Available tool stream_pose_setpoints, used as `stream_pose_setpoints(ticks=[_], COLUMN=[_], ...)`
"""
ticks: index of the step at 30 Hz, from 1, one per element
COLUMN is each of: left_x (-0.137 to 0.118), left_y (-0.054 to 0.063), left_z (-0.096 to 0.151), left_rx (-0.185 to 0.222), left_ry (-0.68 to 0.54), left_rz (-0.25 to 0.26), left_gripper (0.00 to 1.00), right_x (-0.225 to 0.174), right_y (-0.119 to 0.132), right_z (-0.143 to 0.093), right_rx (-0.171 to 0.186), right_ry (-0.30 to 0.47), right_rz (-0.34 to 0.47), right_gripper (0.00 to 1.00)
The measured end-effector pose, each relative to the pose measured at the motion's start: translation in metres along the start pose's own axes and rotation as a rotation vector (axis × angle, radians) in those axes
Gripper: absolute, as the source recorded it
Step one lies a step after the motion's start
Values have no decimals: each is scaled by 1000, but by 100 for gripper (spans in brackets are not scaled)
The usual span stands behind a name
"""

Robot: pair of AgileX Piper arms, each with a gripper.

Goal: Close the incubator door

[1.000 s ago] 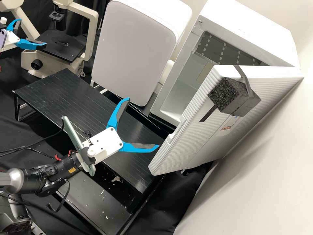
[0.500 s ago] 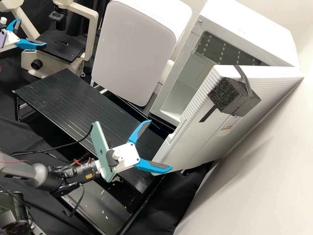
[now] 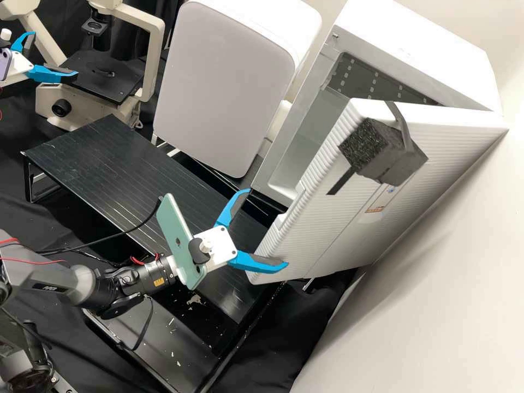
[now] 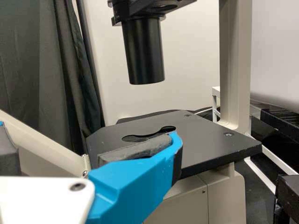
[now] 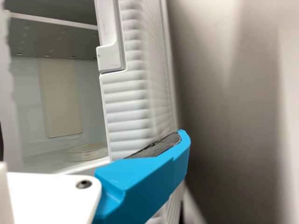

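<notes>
Pale wall (image 3: 436, 273), black draped cloth (image 3: 289, 327) beside it, low black table (image 3: 103, 158), dark hanging curtain (image 4: 65, 70).

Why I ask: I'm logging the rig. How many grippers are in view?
2: the right gripper, open, at the door; the left gripper, open, by the microscope.

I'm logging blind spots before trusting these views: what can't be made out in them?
- High view: much of the inside of the incubator, hidden by its door.
- High view: the top of the microscope, cut off by the upper edge.
- High view: the arm behind the left gripper, cut off by the left edge.
- Right wrist view: what the pale round thing is, partly hidden by the door.
</notes>
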State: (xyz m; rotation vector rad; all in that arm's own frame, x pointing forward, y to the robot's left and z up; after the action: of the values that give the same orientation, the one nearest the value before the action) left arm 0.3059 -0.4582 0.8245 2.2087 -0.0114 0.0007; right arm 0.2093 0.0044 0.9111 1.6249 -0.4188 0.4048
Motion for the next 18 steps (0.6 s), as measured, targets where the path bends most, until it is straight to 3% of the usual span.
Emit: stream_pose_setpoints(ticks=[10,18], left_x=[0,0], left_y=[0,0], left_z=[0,0], left_rx=[0,0], left_ry=[0,0], left_rz=[0,0], left_gripper=[100,100], right_x=[-5,-4], right_y=[-11,-21], right_z=[-32,-42], right_rx=[30,55], right_ry=[159,208], right_rz=[-84,-132], right_gripper=[100,100])
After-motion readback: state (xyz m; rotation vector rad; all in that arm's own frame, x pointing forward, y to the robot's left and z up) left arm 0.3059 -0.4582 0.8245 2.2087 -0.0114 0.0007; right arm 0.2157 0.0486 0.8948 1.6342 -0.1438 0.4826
